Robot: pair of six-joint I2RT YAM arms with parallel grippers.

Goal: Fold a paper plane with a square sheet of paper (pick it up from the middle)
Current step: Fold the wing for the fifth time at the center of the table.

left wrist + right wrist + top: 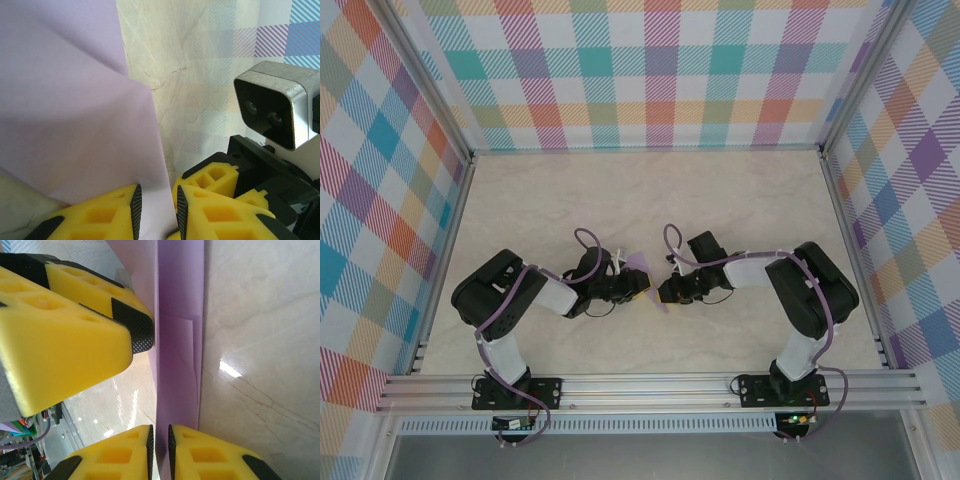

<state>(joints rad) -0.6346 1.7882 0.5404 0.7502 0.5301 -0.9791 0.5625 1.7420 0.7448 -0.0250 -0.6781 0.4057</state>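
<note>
We found the folded lavender paper (pixel 638 263) at the middle of the table (pixel 620 190), between the 2 arms. The left gripper (pixel 157 200) was part open around 1 edge, and the right gripper (pixel 160 437) was part open at another.

Robot lab cell: aluminium frame (pixel 650 385), plaid backdrop walls (pixel 660 70), marble-look tabletop (pixel 650 190).

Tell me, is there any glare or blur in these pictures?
Right wrist view: a bright glare patch on the pale marble-pattern tabletop, beside the lavender-purple sheet of paper. Left wrist view: that paper looks soft and evenly lit. Top external view: even light, faint shadows under the robot arms.
</note>
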